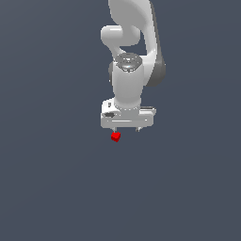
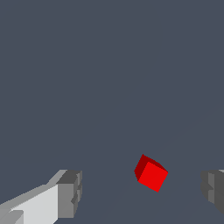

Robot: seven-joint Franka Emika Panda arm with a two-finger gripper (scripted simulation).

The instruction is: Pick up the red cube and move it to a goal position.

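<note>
Below the fingertips of the spread claw (image 2: 142, 190) sits the red cube (image 2: 151, 173), untouched and rotated, not yet lined up for pinching.

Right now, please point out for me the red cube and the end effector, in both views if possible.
red cube (image 1: 116, 137), exterior view, on its front face.
red cube (image 2: 151, 174), wrist view, on its bright face.
end effector (image 1: 126, 128), exterior view, midway between its fingertips.
end effector (image 2: 142, 192), wrist view, midway between its wide-apart fingers.

Exterior view distant, facing arm; wrist view close, downward.
</note>
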